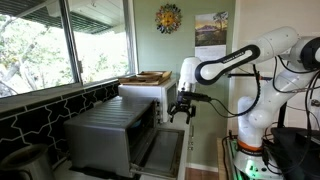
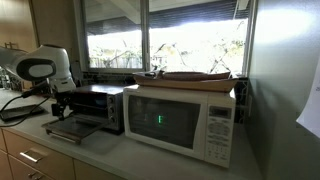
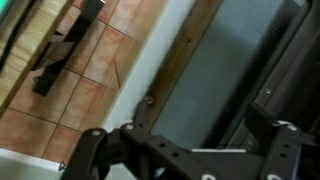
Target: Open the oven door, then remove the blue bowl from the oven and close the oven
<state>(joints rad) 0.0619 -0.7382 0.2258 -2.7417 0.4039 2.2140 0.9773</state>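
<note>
1. The oven [image 1: 105, 130] is seen on the counter in front of a white microwave [image 1: 150, 88]. Its cavity is dark, and little can be made out inside.
2. The oven door [image 1: 165, 150] is seen lowered, lying roughly flat in front of the cavity. The opening step is therefore judged done, and removal of the bowl is in hand.
3. The claw [image 1: 182, 110] is held above the lowered door with its jaws spread wide and nothing gripped.
4. The blue bowl cannot be found in any view and is presumed to be inside the oven. A lower, level reach into the cavity is called for next, with the jaws closed only once the rim is straddled.
</note>
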